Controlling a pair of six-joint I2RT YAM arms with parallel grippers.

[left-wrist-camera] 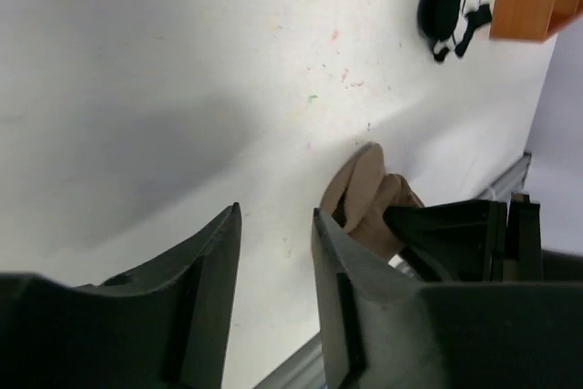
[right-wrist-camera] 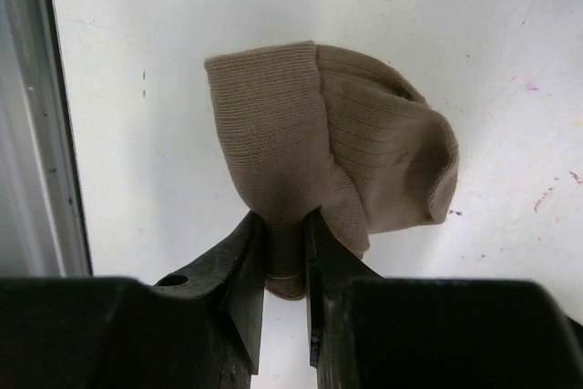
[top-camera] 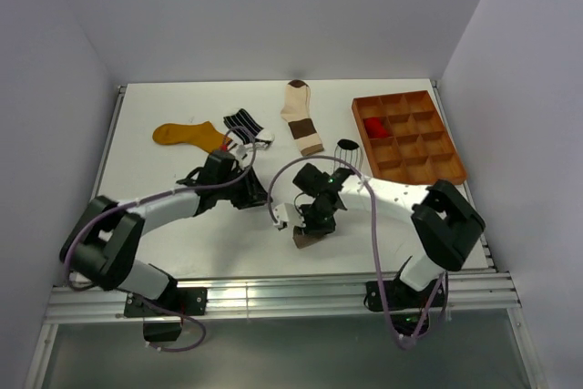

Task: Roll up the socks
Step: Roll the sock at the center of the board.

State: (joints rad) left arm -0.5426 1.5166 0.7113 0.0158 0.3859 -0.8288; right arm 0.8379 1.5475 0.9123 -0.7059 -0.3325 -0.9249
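taupe sock (right-wrist-camera: 337, 161), mustard sock (top-camera: 187, 135), red sock (top-camera: 374, 126), brown tray (top-camera: 424, 148)

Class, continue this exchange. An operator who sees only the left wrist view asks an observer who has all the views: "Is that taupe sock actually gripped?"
Observer: Yes. The right gripper pinches one edge of the folded taupe sock.
Operator: Is any sock in the tray?
Observer: A red sock sits in one compartment of the tray.
Operator: What is left unrolled?
Observer: The mustard sock, for one, lies spread out at the far left.
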